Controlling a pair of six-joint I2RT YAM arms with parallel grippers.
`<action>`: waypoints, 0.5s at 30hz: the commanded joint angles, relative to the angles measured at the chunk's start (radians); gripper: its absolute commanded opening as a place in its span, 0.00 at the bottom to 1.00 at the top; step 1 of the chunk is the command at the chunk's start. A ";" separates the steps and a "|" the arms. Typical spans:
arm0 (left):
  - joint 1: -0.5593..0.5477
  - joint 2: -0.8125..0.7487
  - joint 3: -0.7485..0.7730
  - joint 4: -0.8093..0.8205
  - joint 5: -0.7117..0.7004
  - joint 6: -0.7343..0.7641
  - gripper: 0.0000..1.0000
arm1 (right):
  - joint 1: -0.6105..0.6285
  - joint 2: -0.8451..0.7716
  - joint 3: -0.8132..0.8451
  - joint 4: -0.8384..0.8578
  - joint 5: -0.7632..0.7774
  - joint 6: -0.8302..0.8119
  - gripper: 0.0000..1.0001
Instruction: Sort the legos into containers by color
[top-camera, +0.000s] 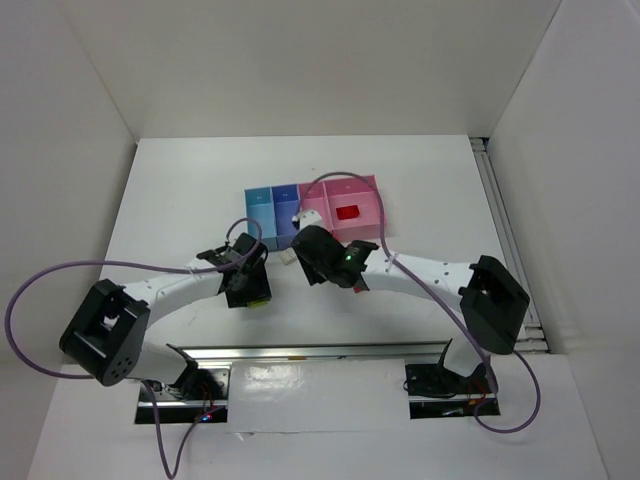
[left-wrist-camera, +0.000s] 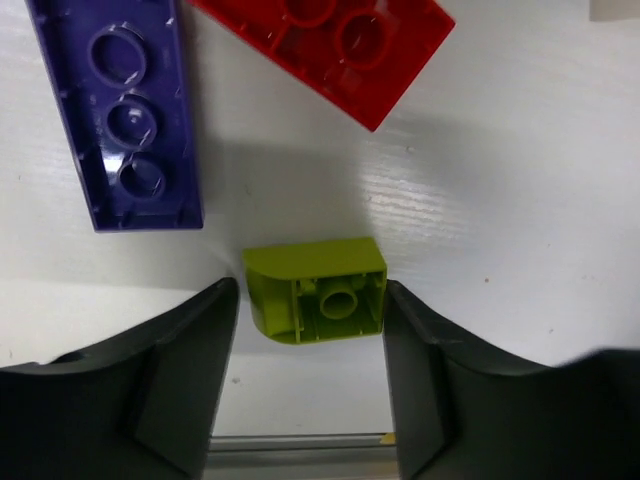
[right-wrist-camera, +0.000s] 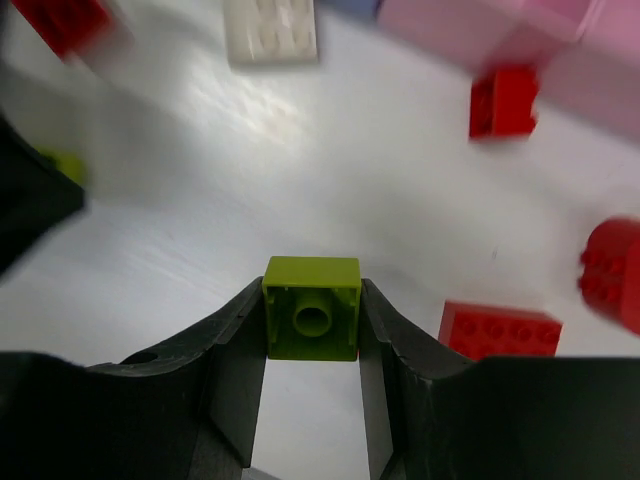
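My left gripper (left-wrist-camera: 312, 325) is open, its fingers on either side of a lime green lego (left-wrist-camera: 318, 290) lying on the table; the right finger is close to it and the left finger stands clear. A purple-blue lego (left-wrist-camera: 125, 110) and a red lego (left-wrist-camera: 330, 45) lie just beyond. My right gripper (right-wrist-camera: 312, 300) is shut on a second lime green lego (right-wrist-camera: 312, 275). In the top view the row of containers (top-camera: 262, 192) sits beyond both grippers, left (top-camera: 248, 288) and right (top-camera: 303, 243). The wider pink bin (top-camera: 372, 215) holds a red lego (top-camera: 348, 212).
In the right wrist view a white lego (right-wrist-camera: 270, 30) and red legos (right-wrist-camera: 503, 100) (right-wrist-camera: 500, 330) (right-wrist-camera: 612, 275) lie on the table near the pink bin (right-wrist-camera: 470, 25). A metal rail (top-camera: 320, 352) runs along the near edge. White walls enclose the table.
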 joint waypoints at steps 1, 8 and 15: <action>-0.002 0.045 -0.018 0.040 -0.006 -0.017 0.68 | -0.039 -0.013 0.126 0.024 0.086 -0.022 0.22; -0.002 0.045 -0.009 0.040 -0.006 -0.008 0.41 | -0.145 0.149 0.338 0.100 0.000 -0.082 0.23; -0.002 -0.007 0.069 -0.037 -0.006 0.030 0.26 | -0.199 0.320 0.536 0.100 -0.041 -0.117 0.25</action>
